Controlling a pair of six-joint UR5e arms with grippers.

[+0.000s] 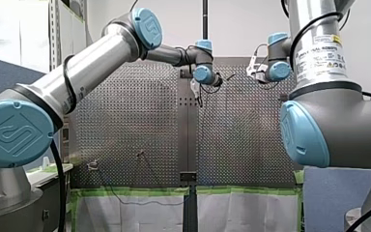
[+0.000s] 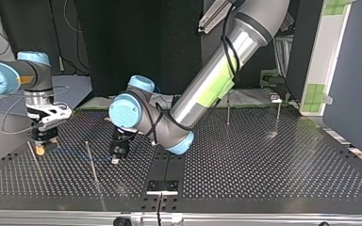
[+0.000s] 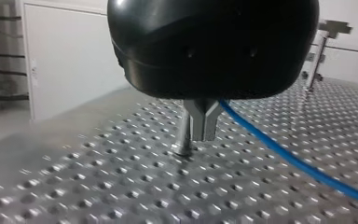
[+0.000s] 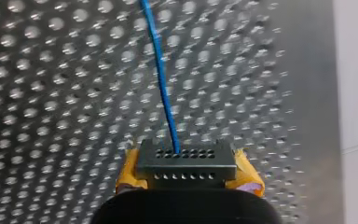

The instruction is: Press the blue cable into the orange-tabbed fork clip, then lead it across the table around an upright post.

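Observation:
The blue cable (image 3: 279, 151) runs from my left gripper (image 3: 202, 133) across the perforated table. Its metal fingers are shut on the cable just above the surface, beside a short metal pin (image 3: 182, 140). In the top view this gripper (image 2: 118, 153) hangs low at the middle left, and the cable (image 2: 78, 153) shows faintly between both grippers. My right gripper (image 4: 186, 168) has yellow pads either side of a black block, from which the cable (image 4: 161, 79) leads away. In the top view an orange bit (image 2: 39, 149) sits under that gripper (image 2: 43, 136); whether it is pad or clip tab I cannot tell.
A thin upright post (image 2: 92, 162) stands between the two grippers in the top view, and another (image 2: 32, 155) leans by my right gripper. Two more posts (image 2: 228, 108) (image 2: 278, 117) stand at the back right. A black plate (image 2: 162, 186) sits at the near middle edge.

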